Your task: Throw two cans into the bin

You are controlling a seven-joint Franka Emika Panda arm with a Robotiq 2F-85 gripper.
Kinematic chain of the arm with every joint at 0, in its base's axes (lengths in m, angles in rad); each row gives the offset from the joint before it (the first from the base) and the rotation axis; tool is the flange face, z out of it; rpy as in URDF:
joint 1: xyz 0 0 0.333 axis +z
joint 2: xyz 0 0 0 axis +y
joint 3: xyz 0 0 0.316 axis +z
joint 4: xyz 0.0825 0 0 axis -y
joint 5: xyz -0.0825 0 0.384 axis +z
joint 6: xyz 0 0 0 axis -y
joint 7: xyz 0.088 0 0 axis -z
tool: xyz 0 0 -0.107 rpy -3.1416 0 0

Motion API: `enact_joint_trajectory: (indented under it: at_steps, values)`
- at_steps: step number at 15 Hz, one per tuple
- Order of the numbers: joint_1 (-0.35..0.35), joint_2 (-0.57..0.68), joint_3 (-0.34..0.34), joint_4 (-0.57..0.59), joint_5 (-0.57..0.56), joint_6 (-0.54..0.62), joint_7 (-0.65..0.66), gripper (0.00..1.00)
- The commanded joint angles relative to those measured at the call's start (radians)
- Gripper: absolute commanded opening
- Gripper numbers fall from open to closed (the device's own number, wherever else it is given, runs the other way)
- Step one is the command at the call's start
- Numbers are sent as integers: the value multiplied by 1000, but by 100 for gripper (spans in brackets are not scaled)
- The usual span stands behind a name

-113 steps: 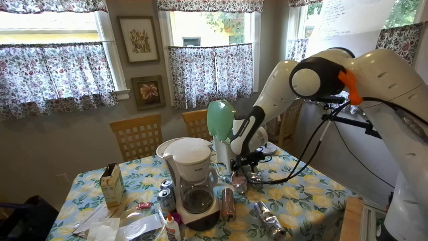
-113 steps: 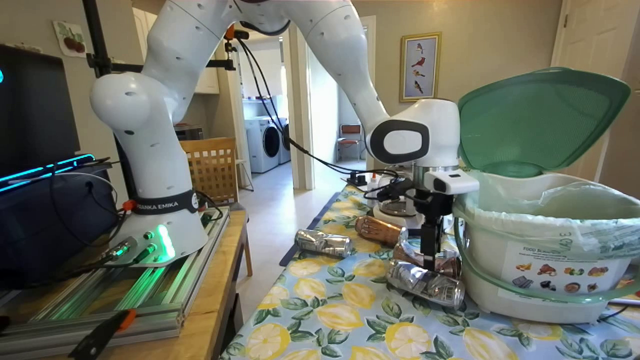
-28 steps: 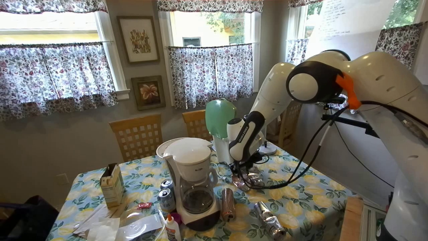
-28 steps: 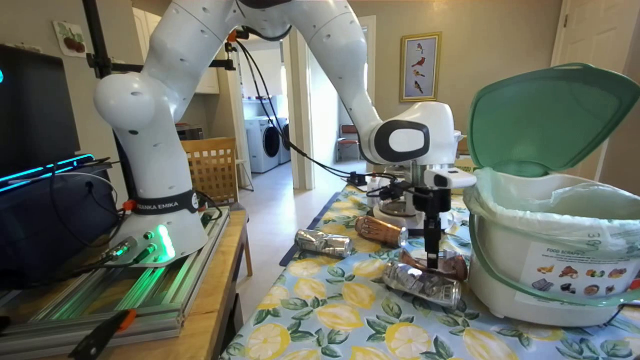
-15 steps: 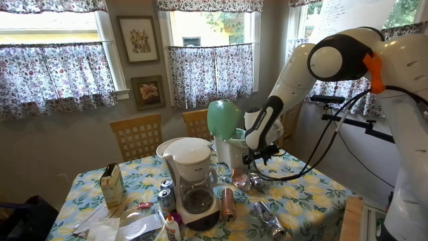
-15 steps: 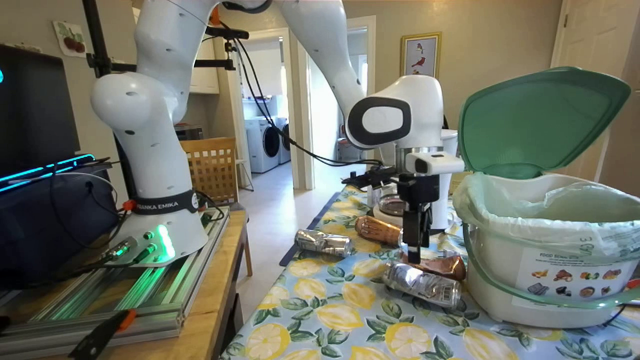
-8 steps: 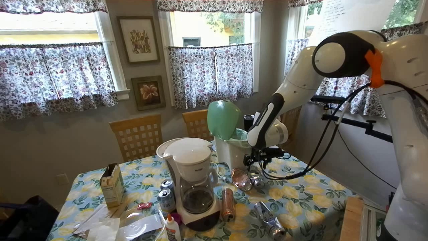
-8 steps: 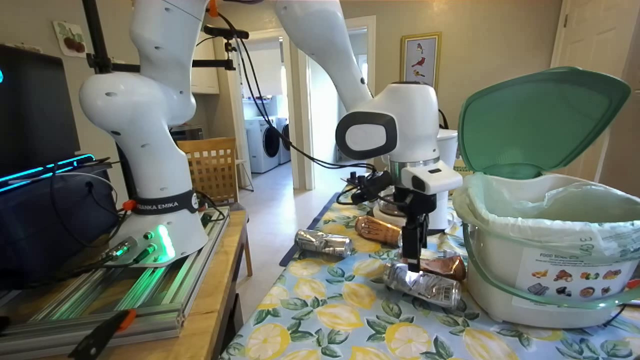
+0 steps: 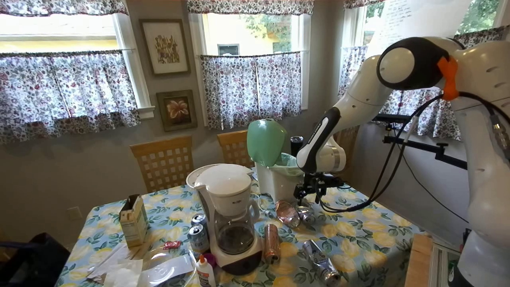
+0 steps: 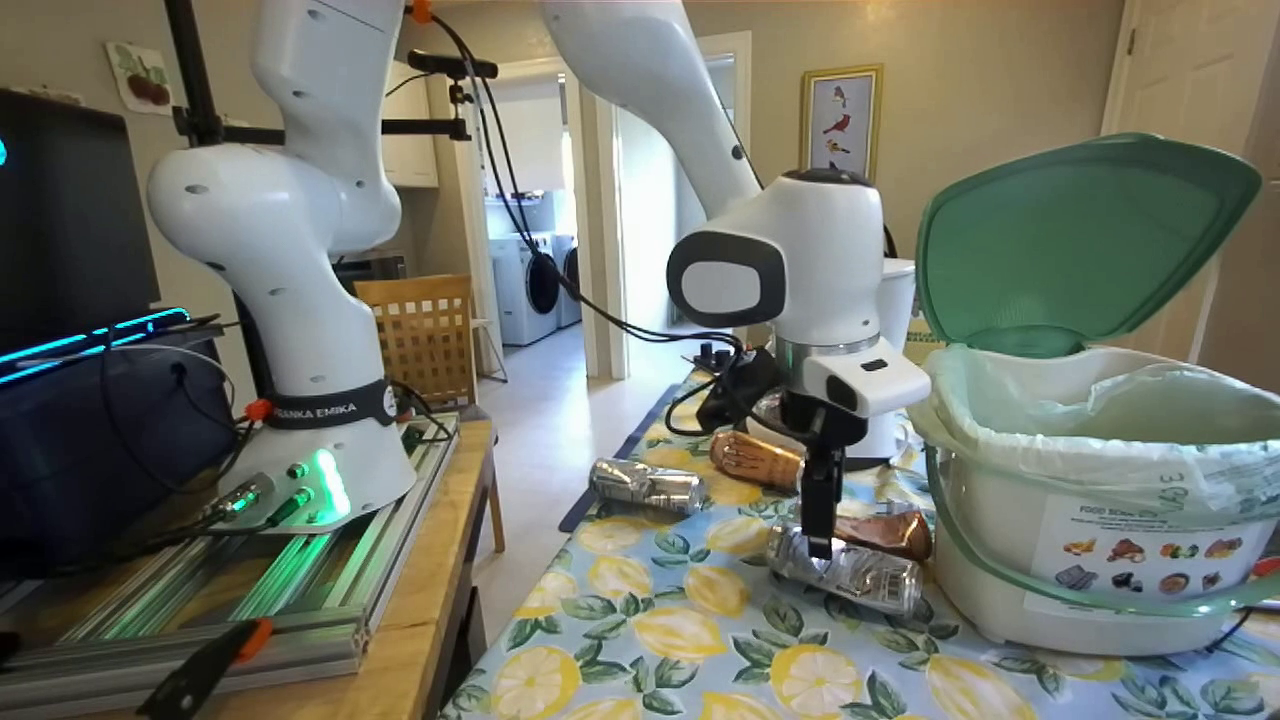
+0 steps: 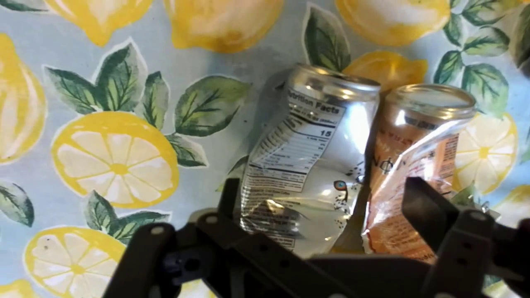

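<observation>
Claw [image 11: 323, 192], spread wide and gripping nothing, hangs over the silver can [image 11: 310, 161]; one fingertip [image 11: 426, 207] lines up with the copper can [image 11: 410, 155] just beside, so descending could jam there or pinch both. The uncovered bin [image 10: 1010, 510] stands near the claw.

Gripper [image 11: 324, 182] above table [image 10: 740, 645]. Beneath it: first can [image 11: 306, 169], between the fingers [image 11: 229, 200] as the wrist view gives it; second can [image 11: 403, 186] just beside, to the right, partly behind the right-hand finger. In an exterior view: bin [image 10: 1080, 550] right of gripper; third can [image 10: 755, 460] left and slightly behind; fourth can [image 10: 645, 485] farther left; coffee maker [image 10: 886, 430] behind gripper. All four cans on table.
</observation>
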Motion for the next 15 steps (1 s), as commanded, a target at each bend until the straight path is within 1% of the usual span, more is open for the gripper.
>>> enact_joint_trajectory:
  at_steps: [1,4,6,10,15]
  values:
    - [-10,31,-7,26,20,-32,-58,100]
    - [-6,59,-12,47,11,-30,-69,100]
    - [-14,77,-3,60,21,-17,-77,100]
    - [-54,110,45,85,74,25,-93,100]
    - [-123,142,120,121,163,30,-129,100]
